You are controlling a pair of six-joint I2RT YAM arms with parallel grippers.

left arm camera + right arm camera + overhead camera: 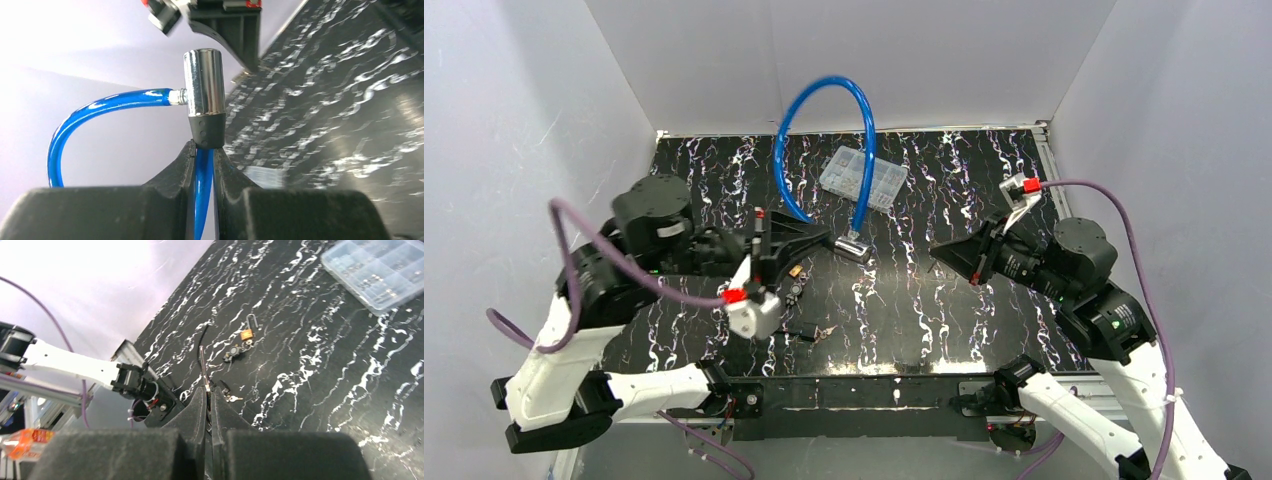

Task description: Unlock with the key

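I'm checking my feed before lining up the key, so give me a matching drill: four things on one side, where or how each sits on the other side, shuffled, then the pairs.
Things:
1. cable
2. box
3. padlock
4. right gripper

States:
A. lying loose on the table, beside the left arm
B. shut on the key
C. at the table's far side
D. clamped in the left gripper, just below the barrel

Pairs: 1-D, 2-C, 3-A, 4-B
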